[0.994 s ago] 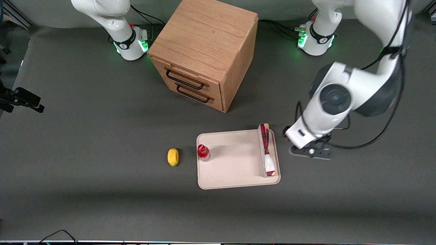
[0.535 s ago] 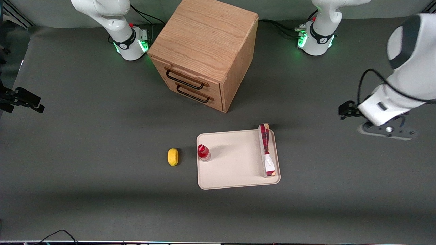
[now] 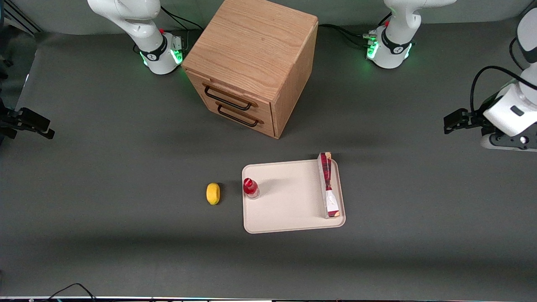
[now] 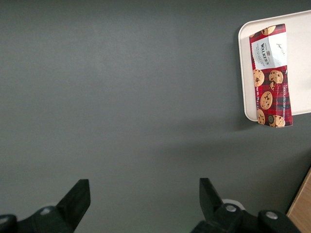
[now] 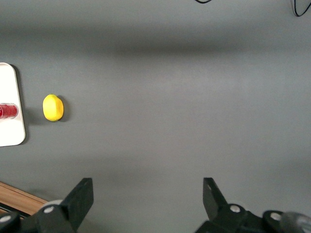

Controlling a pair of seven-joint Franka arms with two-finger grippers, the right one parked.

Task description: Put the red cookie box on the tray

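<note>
While the box [image 3: 328, 184] lies along the tray [image 3: 289, 209] edge, the claw [image 4: 143, 204] hangs wide open, empty, well apart, and should just park clear.

Grey table [image 3: 126, 167] under the claw [image 4: 143, 201] at the working arm's end, wooden cabinet [image 3: 251, 63] well off toward the parked arm's end, small bottle [image 3: 250, 188] nearer the front camera, lemon [image 3: 213, 193] near the bottle, farthest from the claw.

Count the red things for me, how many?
2: the long dark red cookie box along the cream tray's edge, and the small red-capped bottle opposite. The open gripper is far away.
</note>
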